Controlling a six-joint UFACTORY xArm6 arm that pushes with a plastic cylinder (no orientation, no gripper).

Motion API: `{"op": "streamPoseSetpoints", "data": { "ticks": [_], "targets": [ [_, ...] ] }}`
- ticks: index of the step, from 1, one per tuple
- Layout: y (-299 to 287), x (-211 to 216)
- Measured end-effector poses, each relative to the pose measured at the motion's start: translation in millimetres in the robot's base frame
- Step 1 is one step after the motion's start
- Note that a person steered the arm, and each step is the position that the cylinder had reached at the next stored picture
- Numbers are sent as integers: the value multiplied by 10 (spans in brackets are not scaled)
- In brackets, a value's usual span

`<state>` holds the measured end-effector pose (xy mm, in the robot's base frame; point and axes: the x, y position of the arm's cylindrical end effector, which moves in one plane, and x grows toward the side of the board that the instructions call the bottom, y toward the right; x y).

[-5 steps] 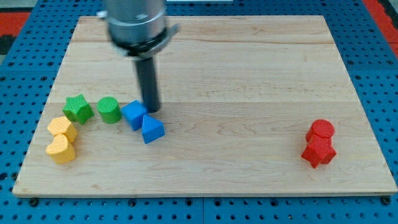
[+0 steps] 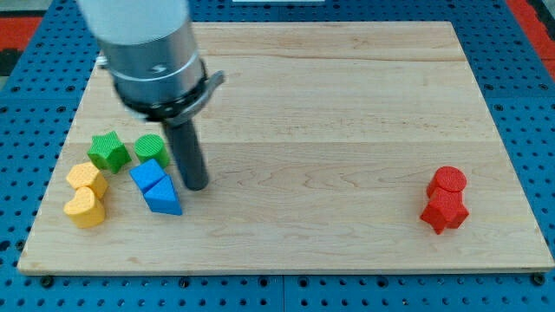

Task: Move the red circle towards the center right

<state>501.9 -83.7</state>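
Observation:
The red circle (image 2: 447, 181) sits near the view's right edge, just below mid-height, touching a red star-like block (image 2: 444, 211) below it. My tip (image 2: 196, 185) rests on the board at the lower left, just right of a blue cube (image 2: 147, 175) and a blue triangle (image 2: 163, 198). The tip is far to the left of the red circle.
A green star (image 2: 109, 150) and a green cylinder (image 2: 149, 147) lie left of the rod. A yellow hexagon-like block (image 2: 87, 179) and a yellow heart (image 2: 85, 208) sit at the far left. The wooden board (image 2: 347, 104) lies on a blue pegboard.
The rod moved left and down. The two blue blocks were pushed left and down, now lying below the green cylinder. The red blocks have not moved.

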Motion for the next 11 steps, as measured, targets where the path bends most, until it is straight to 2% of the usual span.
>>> {"op": "streamPoseSetpoints", "data": {
  "ticks": [1, 2, 3, 4, 5, 6, 7, 8, 9, 10, 11],
  "targets": [
    [912, -320],
    [1223, -465],
    [1265, -571],
    [2113, -797],
    [3436, -593],
    [3533, 172],
    [2447, 368],
    [1686, -66],
    [2683, -92],
    [2683, -36],
    [3516, -6]
  ]
}}
